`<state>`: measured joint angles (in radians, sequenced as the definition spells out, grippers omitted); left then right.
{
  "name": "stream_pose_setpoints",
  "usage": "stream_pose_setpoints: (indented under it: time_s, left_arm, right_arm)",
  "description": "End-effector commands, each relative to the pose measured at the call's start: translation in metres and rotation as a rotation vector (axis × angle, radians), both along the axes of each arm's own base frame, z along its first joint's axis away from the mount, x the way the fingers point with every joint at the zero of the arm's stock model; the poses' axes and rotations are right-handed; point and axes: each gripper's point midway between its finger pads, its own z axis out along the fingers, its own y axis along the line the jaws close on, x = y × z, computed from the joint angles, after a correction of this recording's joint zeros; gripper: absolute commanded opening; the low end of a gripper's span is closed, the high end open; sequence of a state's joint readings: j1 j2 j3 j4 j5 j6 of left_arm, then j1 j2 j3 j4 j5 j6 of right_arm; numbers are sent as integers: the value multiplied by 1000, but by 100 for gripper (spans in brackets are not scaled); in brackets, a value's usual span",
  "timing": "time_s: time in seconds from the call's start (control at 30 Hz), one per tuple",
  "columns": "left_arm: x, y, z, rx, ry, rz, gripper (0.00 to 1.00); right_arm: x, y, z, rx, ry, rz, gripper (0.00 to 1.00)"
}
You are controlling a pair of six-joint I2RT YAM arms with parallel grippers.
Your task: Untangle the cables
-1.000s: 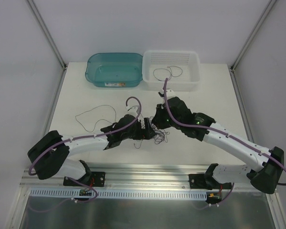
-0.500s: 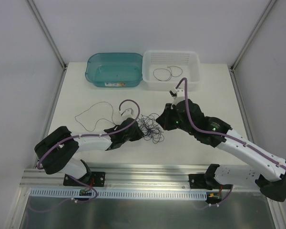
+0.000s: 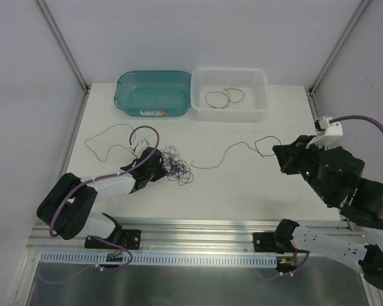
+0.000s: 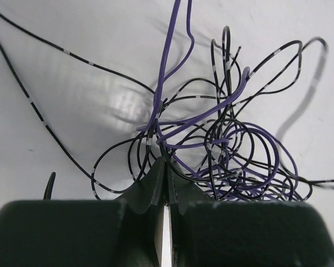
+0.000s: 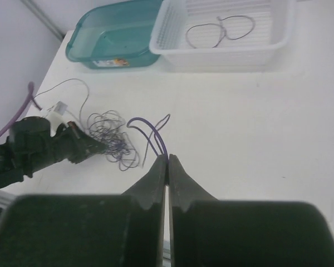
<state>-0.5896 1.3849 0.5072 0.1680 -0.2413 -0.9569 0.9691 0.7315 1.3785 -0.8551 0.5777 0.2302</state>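
Between the arms, one cable (image 3: 233,148) runs sideways across the table (image 3: 242,191).
Its left end lies free just right of the tangle (image 3: 176,168), where the left gripper (image 4: 164,167) is pinched tight. The right gripper (image 5: 167,158), clamped on the other end, looks best placed to draw it rightward.

The table (image 3: 242,197) is taken in whole by the top external view, which is set above and behind the arm bases and aimed down and forward, well away from the work. The left wrist view is set low and very near, aimed along the left gripper (image 4: 166,167) at the cables (image 4: 222,150), by which its frame is filled. The right wrist view is held higher and farther back, aimed past the right gripper (image 5: 168,160) across the table toward its far edge and left side. The cables are shared by all three views. The teal tub (image 5: 108,33), the white basket (image 5: 211,58) and the left arm (image 5: 33,147) are shared only by the right wrist and top external views.
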Motion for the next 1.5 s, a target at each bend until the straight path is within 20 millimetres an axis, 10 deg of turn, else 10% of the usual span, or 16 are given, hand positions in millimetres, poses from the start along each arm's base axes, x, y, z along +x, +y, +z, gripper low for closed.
stream_pose_setpoints:
  time_s: [0.0,0.13,0.27,0.53,0.7,0.97,1.47]
  left_arm:
    - [-3,20,-2,31,26,22,0]
    - [2,40,-3,57,41,57,0]
    - [5,42,5,41,34,39,0]
    - [1,19,59,-9,-33,-152,44]
    - [5,18,122,32,-136,-258,68]
    - [7,41,179,98,-185,-367,99]
    - [2,118,126,407,-56,-265,99]
  right_arm:
    - [-4,-62,2,-125,-43,-182,1]
    - [-11,-93,-1,-145,-45,-271,1]
    - [-6,-77,-25,-158,-15,-239,1]
    - [23,-28,-70,-273,91,-191,1]
    - [55,-17,-64,-250,107,-175,1]
    - [116,18,-9,-178,40,-92,1]
    - [269,34,132,-22,-319,-159,1]
